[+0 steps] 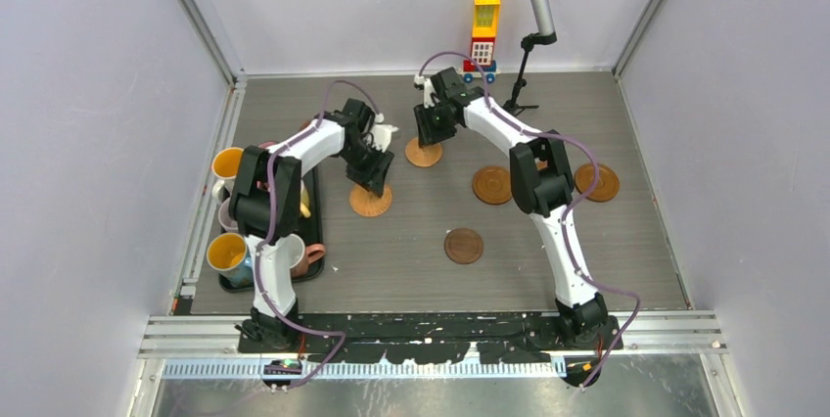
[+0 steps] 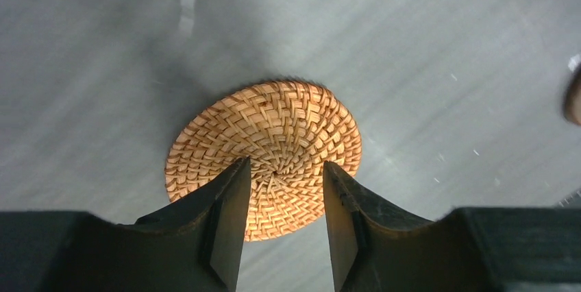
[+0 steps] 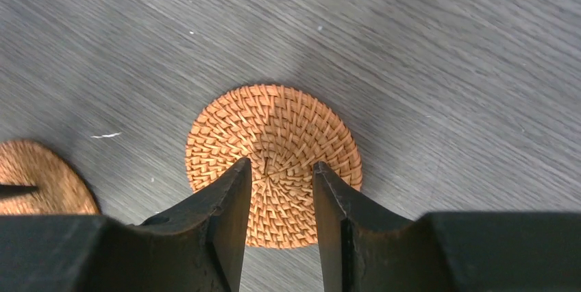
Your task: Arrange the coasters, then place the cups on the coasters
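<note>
Overhead, the left hand [image 1: 373,170] sits over a coaster [image 1: 370,202] just right of the tray [image 1: 315,231] of cups [image 1: 227,253]; the right hand [image 1: 431,128] sits over another coaster [image 1: 424,154] farther back. Three more coasters lie apart on the table [image 1: 411,241]. Left wrist: fingers [image 2: 229,216] partly spread, straddling a woven coaster [image 2: 274,134]; whether they pinch it cannot be told. Right wrist: fingers [image 3: 229,216] likewise straddle a woven coaster [image 3: 274,127], grip unclear.

The top camera is looking down from behind the arms at the whole surface [image 1: 411,241]. Each wrist camera is looking closely down at one small patch of it.
</note>
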Controlling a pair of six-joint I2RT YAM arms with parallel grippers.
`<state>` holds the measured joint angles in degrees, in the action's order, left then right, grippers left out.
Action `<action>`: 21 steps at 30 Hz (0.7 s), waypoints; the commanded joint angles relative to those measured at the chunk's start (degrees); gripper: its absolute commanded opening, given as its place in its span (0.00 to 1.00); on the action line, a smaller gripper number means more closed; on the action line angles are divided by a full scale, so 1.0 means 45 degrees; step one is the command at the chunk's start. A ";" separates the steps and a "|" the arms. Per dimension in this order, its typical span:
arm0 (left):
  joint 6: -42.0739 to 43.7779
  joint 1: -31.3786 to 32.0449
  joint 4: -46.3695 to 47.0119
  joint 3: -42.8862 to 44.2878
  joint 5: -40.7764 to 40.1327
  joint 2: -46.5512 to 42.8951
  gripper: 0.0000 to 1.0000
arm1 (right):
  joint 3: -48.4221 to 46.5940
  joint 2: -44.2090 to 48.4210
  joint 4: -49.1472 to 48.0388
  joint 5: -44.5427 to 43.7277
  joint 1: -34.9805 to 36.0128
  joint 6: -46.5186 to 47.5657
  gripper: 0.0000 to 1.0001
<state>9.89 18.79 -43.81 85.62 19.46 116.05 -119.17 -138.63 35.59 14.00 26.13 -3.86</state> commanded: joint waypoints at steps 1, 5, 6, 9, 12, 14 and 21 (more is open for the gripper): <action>0.0178 0.0060 -0.0859 -0.0415 0.1289 -0.1183 0.46 | -0.0489 -0.0171 0.0343 -0.0517 0.0269 0.0691 0.43; -0.0263 -0.0697 -0.0977 0.1071 0.1299 -0.1407 0.52 | 0.0254 0.0102 0.0875 -0.0394 0.0548 0.0782 0.41; -0.0420 -0.0932 -0.0995 0.1666 0.1031 -0.1276 0.54 | 0.0502 0.0269 0.1035 -0.0369 0.0622 0.0787 0.41; -0.0930 -0.1722 -0.0791 0.3536 -0.0190 -0.0541 0.60 | 0.1599 0.0822 0.1336 -0.0320 0.0832 0.1229 0.40; -0.1089 -0.2220 -0.0317 0.4871 -0.1793 0.0340 0.63 | 0.2965 0.1585 0.1360 -0.0296 0.0968 0.1391 0.38; -0.0907 -0.2358 -0.0290 0.5788 -0.2694 0.1053 0.64 | 0.3796 0.2079 0.1415 -0.0233 0.1037 0.1442 0.38; -0.0769 -0.2962 -0.0661 0.8231 -0.4229 0.3470 0.66 | 0.6164 0.3573 0.2294 0.0346 0.1501 0.2247 0.36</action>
<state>6.44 6.33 -44.80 118.02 5.76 126.04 -97.62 -125.25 38.17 14.28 31.38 3.07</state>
